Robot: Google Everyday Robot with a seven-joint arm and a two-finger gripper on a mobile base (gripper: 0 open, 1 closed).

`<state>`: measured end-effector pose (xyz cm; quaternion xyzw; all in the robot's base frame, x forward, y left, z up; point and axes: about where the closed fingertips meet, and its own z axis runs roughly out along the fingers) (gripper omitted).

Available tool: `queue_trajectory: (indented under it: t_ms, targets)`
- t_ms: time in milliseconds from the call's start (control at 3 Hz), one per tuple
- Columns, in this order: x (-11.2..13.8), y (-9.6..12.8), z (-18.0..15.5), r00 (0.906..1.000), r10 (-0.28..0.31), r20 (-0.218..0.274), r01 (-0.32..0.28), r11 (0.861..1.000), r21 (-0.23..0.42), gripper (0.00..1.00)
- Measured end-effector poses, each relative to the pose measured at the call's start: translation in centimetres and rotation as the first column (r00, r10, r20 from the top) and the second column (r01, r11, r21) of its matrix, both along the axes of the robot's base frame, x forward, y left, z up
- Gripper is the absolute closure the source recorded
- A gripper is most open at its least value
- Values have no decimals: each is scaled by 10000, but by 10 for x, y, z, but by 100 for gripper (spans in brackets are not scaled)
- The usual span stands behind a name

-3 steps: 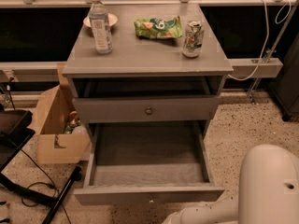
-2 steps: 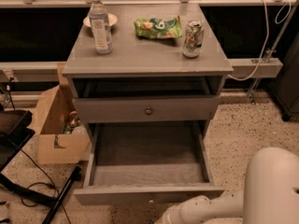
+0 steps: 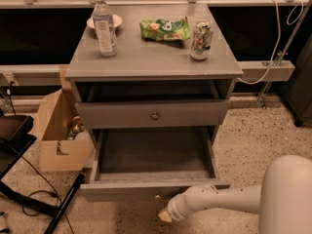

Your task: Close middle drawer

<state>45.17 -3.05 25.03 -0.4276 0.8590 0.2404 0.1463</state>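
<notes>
The middle drawer (image 3: 152,156) is pulled far out of the grey cabinet (image 3: 151,57), and its inside is bare. Its flat front (image 3: 122,191) faces me, with the small knob (image 3: 157,196) at the lower edge. The uppermost drawer (image 3: 155,115), with its round knob, stands slightly open above it. The lowest drawer is hidden underneath. My white arm (image 3: 219,201) reaches in from the lower right. The gripper (image 3: 165,215) is just below and in front of the middle drawer's front, near the knob.
On the cabinet top stand a water bottle (image 3: 104,26), a plate (image 3: 117,19), a green snack bag (image 3: 165,29) and a can (image 3: 200,41). An open cardboard box (image 3: 58,130) sits on the floor at the left, beside a black stand and cables (image 3: 29,199). A white cable (image 3: 273,43) hangs at the right.
My arm has stretched leftward and slightly up, bringing the gripper under the middle drawer's front. The middle drawer has moved slightly inward.
</notes>
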Motion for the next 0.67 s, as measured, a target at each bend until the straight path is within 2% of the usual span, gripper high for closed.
queue_trajectory:
  t_ms: [333, 667]
  targets:
    - [0, 0, 0, 10000, 0, 0, 0, 10000, 0, 100]
    - [14, 2, -4, 10000, 31, 76, -33, 9998, 208, 100]
